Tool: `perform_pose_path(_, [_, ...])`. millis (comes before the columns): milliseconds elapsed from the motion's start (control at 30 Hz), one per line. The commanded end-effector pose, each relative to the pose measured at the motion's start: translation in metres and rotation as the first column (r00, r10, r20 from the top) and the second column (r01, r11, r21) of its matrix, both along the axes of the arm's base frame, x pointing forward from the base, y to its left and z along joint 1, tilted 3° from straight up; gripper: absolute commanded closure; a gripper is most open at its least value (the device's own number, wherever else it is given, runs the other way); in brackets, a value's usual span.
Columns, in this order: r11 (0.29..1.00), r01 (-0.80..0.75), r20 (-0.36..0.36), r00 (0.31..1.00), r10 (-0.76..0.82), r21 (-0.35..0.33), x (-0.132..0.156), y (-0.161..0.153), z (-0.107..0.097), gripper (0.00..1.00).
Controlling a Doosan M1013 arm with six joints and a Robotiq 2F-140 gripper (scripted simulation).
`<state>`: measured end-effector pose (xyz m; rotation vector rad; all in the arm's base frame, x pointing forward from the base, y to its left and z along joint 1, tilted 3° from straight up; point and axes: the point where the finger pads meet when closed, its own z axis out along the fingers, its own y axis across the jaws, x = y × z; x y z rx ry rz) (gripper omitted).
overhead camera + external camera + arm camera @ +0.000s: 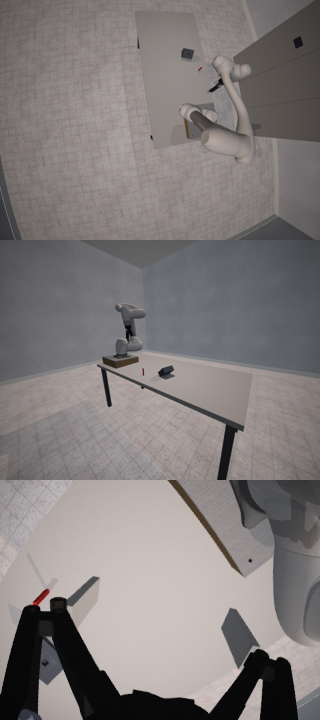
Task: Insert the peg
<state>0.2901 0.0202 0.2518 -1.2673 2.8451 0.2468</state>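
a: starting nearest the exterior camera, what comes first?

b: the grey worktop (206, 384) on dark legs. on it one dark sloped panel (166, 371), and just beyond, one red peg (142, 371).

a: which way does the peg point?

b: it stands upright, long axis vertical, near the panel but apart from it. from above the peg (199, 68) sits between the panel (187, 53) and the arm's end.

a: and farther back?

b: one brown base block (120, 361) at the far end carrying the single white arm (128, 330), folded over itself.

a: the tool?

b: the tool (155, 634) hangs high, fingers spread wide, nothing between them. the peg (42, 598) shows far below, beside the left fingertip.
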Motion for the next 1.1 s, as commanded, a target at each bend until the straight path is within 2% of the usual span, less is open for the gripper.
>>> perform_pose_path(0, [1.0,0.0,0.0,1.0,0.0,0.0,0.0,0.0,0.0,0.0])
perform_pose_path(567, [1.0,-0.005,0.001,1.0,0.005,0.0,0.001,0.0,0.0,0.0])
perform_pose_path(800, [0.981,-0.195,0.034,0.98,0.195,-0.006,0.038,-0.007,-0.008,0.0])
perform_pose_path(1067, [0.918,-0.397,0.066,0.915,0.398,-0.02,0.08,-0.014,-0.02,0.0])
